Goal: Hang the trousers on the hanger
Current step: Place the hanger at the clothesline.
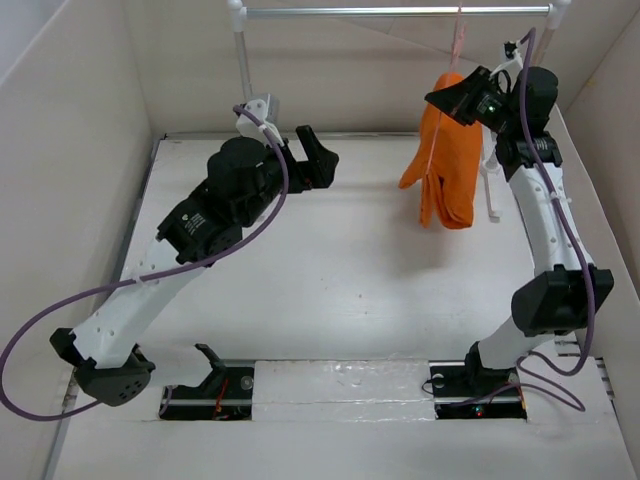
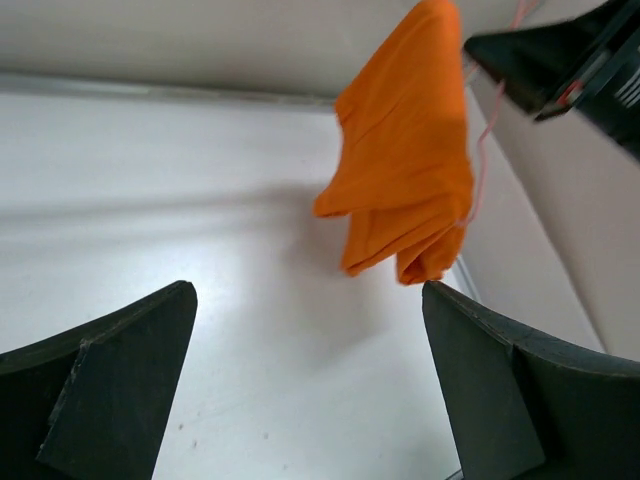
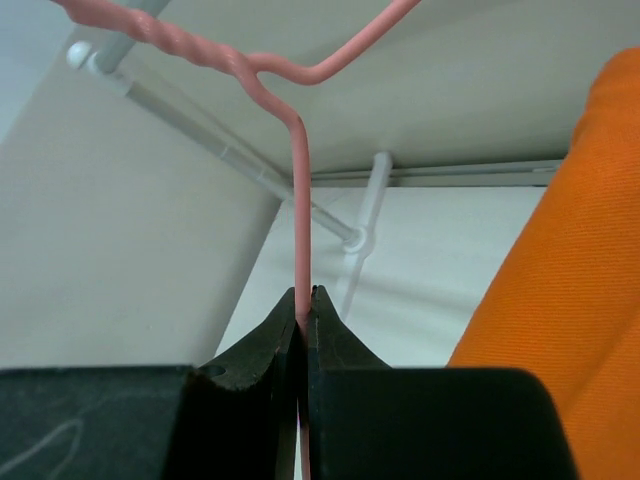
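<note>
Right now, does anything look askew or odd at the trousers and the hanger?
Nothing looks damaged. The trousers hang bunched on the hanger, with one fold sticking out sideways and the lower edges uneven. The right gripper is shut on the hanger wire; the left gripper is open, apart from the cloth.

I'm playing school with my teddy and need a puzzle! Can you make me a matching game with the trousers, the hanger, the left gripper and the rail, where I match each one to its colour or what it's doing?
Things:
1. trousers
2. hanger
3. left gripper
4. rail

Clues:
A. silver, running across the top at the back
B. orange, draped and hanging down
C. thin pink wire, pinched in the right gripper
D. black, jaws wide open, holding nothing

Right pairs: 1-B, 2-C, 3-D, 4-A
</note>
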